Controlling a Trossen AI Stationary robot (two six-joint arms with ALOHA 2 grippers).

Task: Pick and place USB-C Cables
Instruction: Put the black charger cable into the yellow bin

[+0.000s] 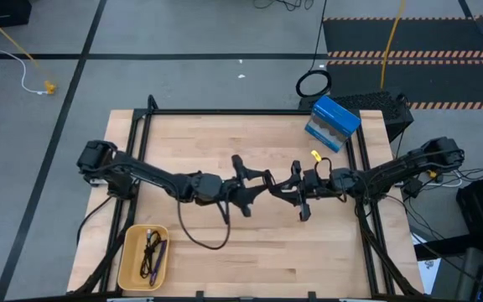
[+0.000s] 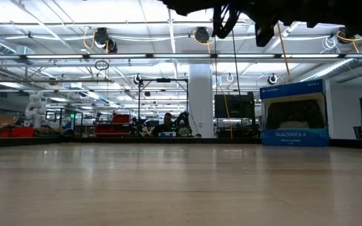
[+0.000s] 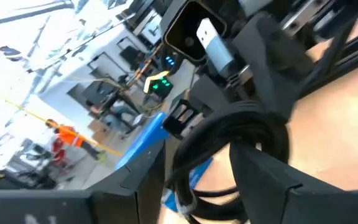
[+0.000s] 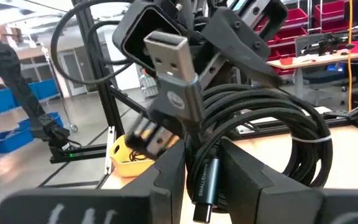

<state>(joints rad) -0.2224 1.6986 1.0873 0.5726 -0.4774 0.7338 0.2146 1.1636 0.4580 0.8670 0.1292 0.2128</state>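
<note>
A black bundled USB-C cable (image 4: 260, 130) hangs in the air over the table's middle, between both grippers. Its silver plug (image 4: 169, 53) sticks up and a second plug (image 4: 205, 183) points down. My left gripper (image 1: 262, 180) and right gripper (image 1: 288, 186) face each other there, the right shut on this coil (image 3: 229, 143), the left still closing on it. A yellow tray (image 1: 128, 252) at the table's near left corner holds a purple pen (image 1: 159, 252) and another black cable (image 1: 148, 247), both lying on its floor. My left gripper (image 3: 197, 186) has several strands of the coil's loop (image 3: 216, 180) between its two fingers, coming level from the table's left. The coil is lifted clear of the table. My right gripper (image 4: 202, 180) pinches the coil at its plug end (image 4: 207, 168), between its two fingers, coming level from the table's right. The loops (image 4: 291, 143) bulge out beside the fingers, clear of the table.
A blue box (image 1: 334, 123) stands near the table's far right corner. A large black ring-shaped cable loop (image 1: 300, 84) lies on the floor beyond the far edge. A slack dark cord (image 1: 199, 239) sags from the left arm toward the near edge.
</note>
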